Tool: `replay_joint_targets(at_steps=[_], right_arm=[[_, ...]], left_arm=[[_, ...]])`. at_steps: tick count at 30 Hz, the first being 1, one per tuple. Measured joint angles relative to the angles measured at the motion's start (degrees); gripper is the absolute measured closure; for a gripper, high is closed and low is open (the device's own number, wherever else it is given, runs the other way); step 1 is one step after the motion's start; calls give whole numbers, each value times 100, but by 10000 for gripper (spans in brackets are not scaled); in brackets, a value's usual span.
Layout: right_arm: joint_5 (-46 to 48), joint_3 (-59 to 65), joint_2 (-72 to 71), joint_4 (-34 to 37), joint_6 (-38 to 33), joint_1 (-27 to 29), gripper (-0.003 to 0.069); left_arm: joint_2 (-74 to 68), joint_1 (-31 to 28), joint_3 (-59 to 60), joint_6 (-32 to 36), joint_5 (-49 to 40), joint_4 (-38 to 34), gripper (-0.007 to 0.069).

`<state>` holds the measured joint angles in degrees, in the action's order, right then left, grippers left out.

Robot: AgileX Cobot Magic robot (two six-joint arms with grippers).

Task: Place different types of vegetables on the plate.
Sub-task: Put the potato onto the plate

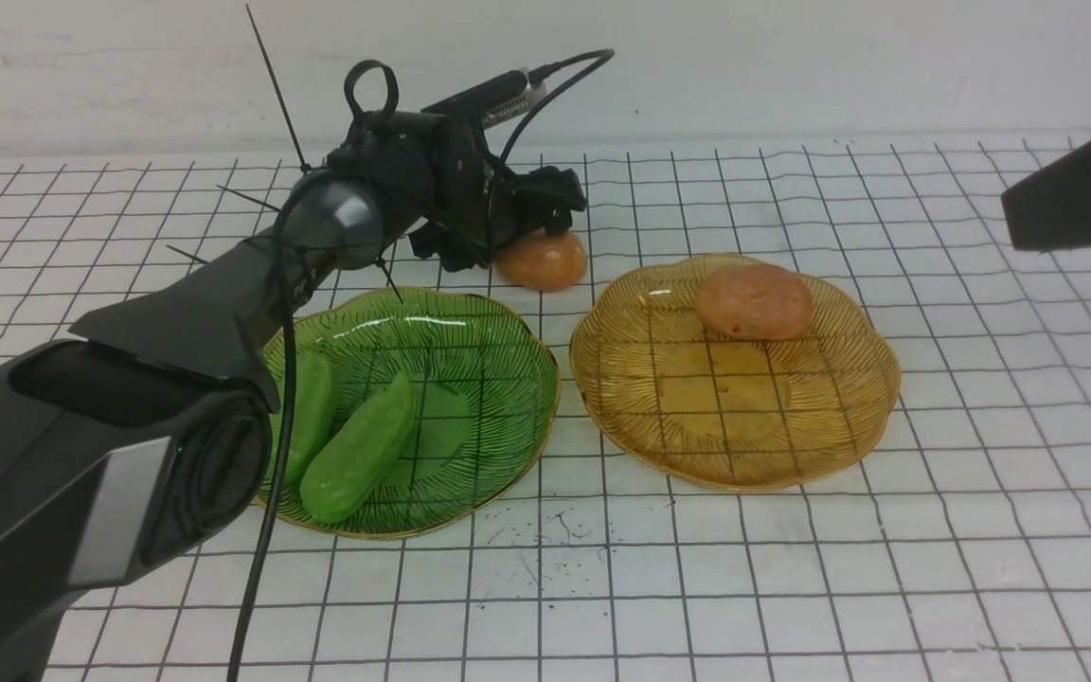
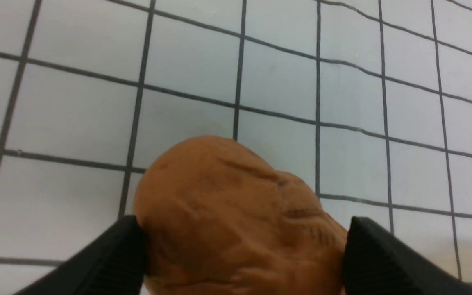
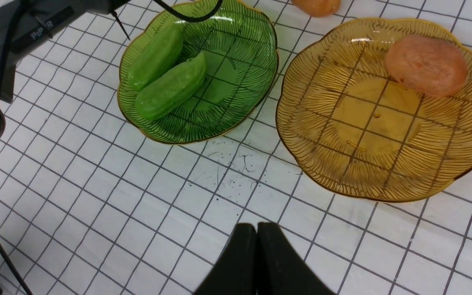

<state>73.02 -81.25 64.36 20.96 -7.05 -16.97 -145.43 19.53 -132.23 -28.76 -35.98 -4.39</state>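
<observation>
The gridded table (image 1: 981, 530) carried two glass plates side by side; the left arm (image 1: 176, 322) reached over the green plate (image 1: 508, 417) toward the far side, while the right arm (image 1: 1076, 199) hung well apart at the right edge. The amber plate (image 1: 849, 426) stood on the robot's right, and the green one was just beside it on the left. Two green cucumbers (image 1: 356, 450) lay in the green plate, and one potato (image 1: 754, 301) sat at the far side of the amber plate, so one vegetable was not yet plated. That was the loose potato (image 1: 543, 260), which rested on the table behind the gap between the two plates, near both rims.

The left gripper (image 2: 242, 262) was down on it; its fingers (image 2: 113, 262) stood wide apart, one against each flank of the loose potato, though whether they had a firm hold on it yet could not be told. The potato's long axis seemed to run outward between the fingers, so the grip would cross its narrower width. The right gripper (image 3: 257, 254) had its fingers pressed together and held nothing.

From the loose potato the amber plate lay to the robot's right and nearer the robot; the left arm was by far the closer one, so the carry likely called for a lift clear of the rim and a short swing that way.
</observation>
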Motion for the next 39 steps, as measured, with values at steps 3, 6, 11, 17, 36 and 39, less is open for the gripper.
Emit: replay_joint_targets(at_steps=[3,6,11,17,36,39], right_arm=[[0,4,-5,0,0,0,673],[0,4,-5,1,0,0,673],[0,4,-5,1,-13,0,673],[0,4,-5,15,-27,0,673],[0,4,-5,89,-43,0,673],[0,4,-5,187,-44,0,673]], left_arm=[[-1,0,-11,0,0,-19,88],[-6,0,-11,0,0,-25,88],[-6,0,-30,142,-18,-54,88],[106,0,-62,668,-231,-87,88],[1509,274,-153,2538,-3338,-1784,109],[1354,432,-153,2958,-3474,-1925,119]])
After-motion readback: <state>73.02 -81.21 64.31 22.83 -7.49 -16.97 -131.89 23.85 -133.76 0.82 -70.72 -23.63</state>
